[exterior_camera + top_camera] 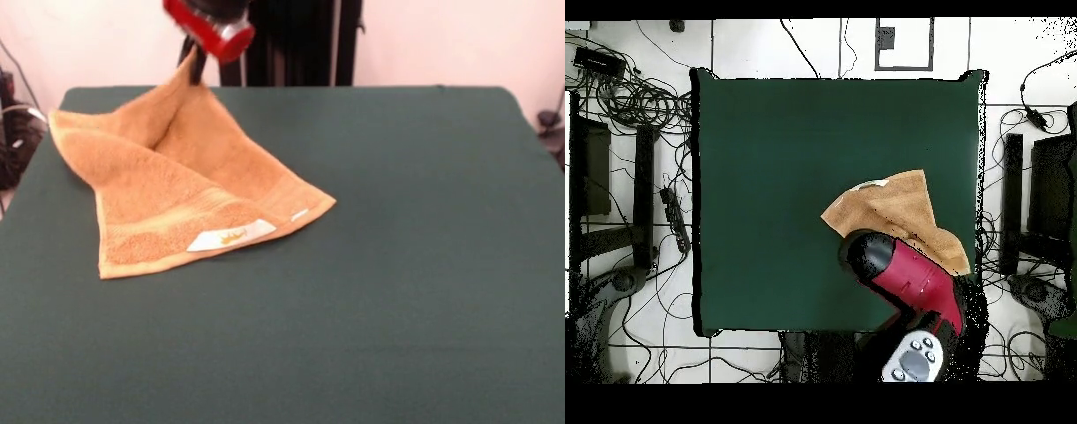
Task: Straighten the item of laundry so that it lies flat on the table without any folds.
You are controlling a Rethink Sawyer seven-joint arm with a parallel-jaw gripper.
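In the front view the orange-tan towel (177, 190) lies toward the far left part of the green table (397, 265), and it is far from flat: one corner is drawn up into a peak at the far edge, right under the red and black arm's end, where the gripper (196, 60) seems to have hold of it. The dark fingers meet the cloth at that peak, so I judge the jaws closed on the raised corner, though the contact itself is small and partly hidden. From the peak two sloping panels run down to the table, with a crease between them; the near edge, carrying the white label (231, 236), rests on the table. In the overhead view the towel (890, 210) shows as a lopsided shape near the table's (765, 150) right side, toward the robot's base, with the red arm (900, 275) covering part of it, so the gripper cannot be seen there. As far as I can judge, the straightening is partway: the lifted corner still has to be pulled outward and laid down, and the fold smoothed.
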